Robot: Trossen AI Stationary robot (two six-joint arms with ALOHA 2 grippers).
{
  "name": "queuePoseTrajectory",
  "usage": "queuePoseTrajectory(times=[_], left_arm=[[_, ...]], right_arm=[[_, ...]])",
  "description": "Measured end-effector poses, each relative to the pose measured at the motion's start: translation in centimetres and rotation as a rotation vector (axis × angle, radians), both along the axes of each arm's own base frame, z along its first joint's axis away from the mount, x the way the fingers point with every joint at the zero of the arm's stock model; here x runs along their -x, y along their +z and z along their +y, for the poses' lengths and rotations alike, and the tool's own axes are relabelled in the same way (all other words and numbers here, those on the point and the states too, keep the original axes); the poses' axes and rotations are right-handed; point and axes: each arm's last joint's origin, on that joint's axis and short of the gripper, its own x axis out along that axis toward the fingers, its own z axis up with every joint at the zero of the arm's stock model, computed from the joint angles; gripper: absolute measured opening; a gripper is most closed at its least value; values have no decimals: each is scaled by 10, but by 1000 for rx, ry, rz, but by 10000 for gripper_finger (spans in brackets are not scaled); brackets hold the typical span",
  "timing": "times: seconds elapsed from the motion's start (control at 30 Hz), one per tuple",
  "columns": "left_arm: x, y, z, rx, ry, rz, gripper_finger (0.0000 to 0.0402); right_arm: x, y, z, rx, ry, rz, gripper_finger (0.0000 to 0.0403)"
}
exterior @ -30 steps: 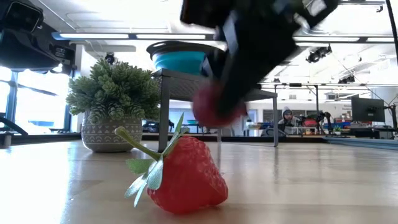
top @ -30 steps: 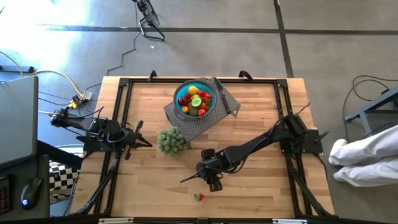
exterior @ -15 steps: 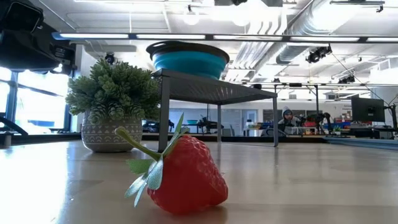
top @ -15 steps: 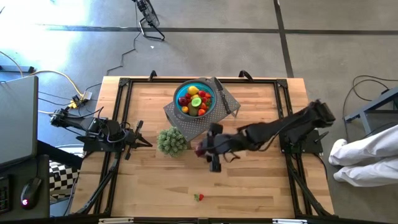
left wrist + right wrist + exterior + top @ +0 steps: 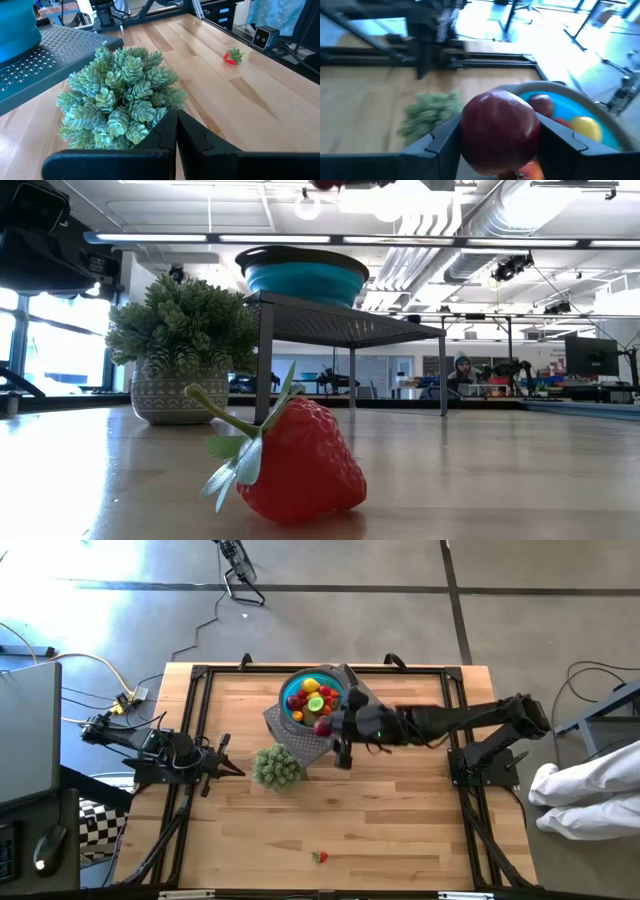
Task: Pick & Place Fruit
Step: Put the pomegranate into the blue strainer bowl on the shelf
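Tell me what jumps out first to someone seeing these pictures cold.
The right gripper holds a dark red fruit at the rim of the blue bowl, which sits heaped with bright fruit on a grey perforated stand at the table's far middle. A lone strawberry lies on the wooden table near its front edge. The left gripper waits, shut, pointing at the small potted plant.

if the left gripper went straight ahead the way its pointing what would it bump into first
Most likely the small potted plant. The left gripper, shut, points straight at its leaves in the left wrist view, and the high view shows the plant just ahead of it. Whether they already touch is unclear.
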Motion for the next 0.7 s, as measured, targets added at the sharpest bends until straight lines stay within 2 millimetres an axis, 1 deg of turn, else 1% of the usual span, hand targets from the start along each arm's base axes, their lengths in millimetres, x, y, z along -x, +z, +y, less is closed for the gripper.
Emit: queuePoseTrajectory(times=[0.17, 0.33, 0.43, 0.5, 0.63, 0.7], left_arm=[[0, 0, 0, 0, 0, 0, 2], [0, 0, 0, 0, 0, 0, 2], [0, 0, 0, -1, 0, 1, 2], [0, 0, 0, -1, 0, 2, 2], [0, 0, 0, -2, 0, 3, 2], [0, 0, 0, -2, 0, 3, 2]], right_arm=[[-5, -4, -40, -9, -99, 10, 203], [-1, -4, -75, -19, -185, 9, 199], [-2, -8, -89, -56, -198, 20, 202], [-5, -15, -97, -78, -208, 45, 201], [-10, -32, -109, -80, -250, 116, 199], [-9, -37, -113, -82, -269, 157, 202]])
